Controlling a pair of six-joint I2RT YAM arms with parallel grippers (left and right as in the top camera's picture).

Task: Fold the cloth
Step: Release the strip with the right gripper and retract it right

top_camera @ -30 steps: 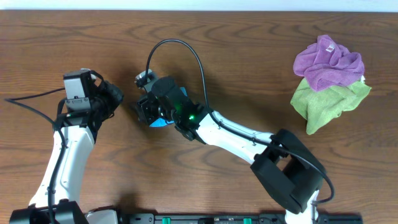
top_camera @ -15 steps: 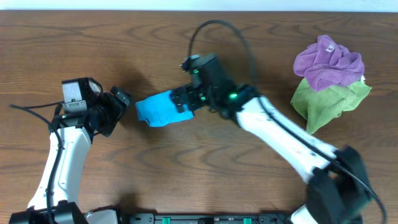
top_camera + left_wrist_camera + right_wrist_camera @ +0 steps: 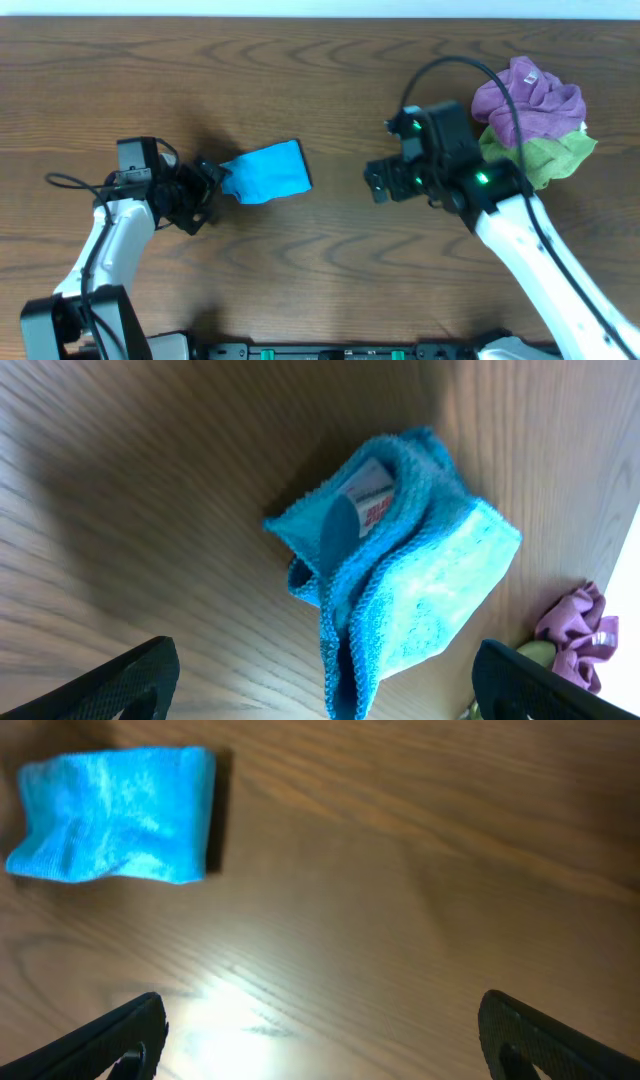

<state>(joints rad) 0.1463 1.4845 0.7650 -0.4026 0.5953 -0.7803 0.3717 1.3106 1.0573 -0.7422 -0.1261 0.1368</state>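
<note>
The sky-blue cloth (image 3: 266,172) lies folded into a small thick bundle on the wooden table (image 3: 330,80), left of centre. In the left wrist view the cloth (image 3: 420,590) shows stacked folded edges and a white label. My left gripper (image 3: 207,189) is open at the cloth's left end, and the cloth's near corner reaches between its fingers (image 3: 120,680) without being pinched. My right gripper (image 3: 377,183) is open over bare wood, well to the right of the cloth (image 3: 115,815), with nothing in it.
A crumpled purple cloth (image 3: 528,100) sits on top of a light green cloth (image 3: 550,160) at the table's far right, just behind my right arm. The purple cloth (image 3: 575,625) also shows at the edge of the left wrist view.
My right gripper opened, left the cloth on the table and drew back to the right. My left gripper opened and moved right up to the cloth's left end.
</note>
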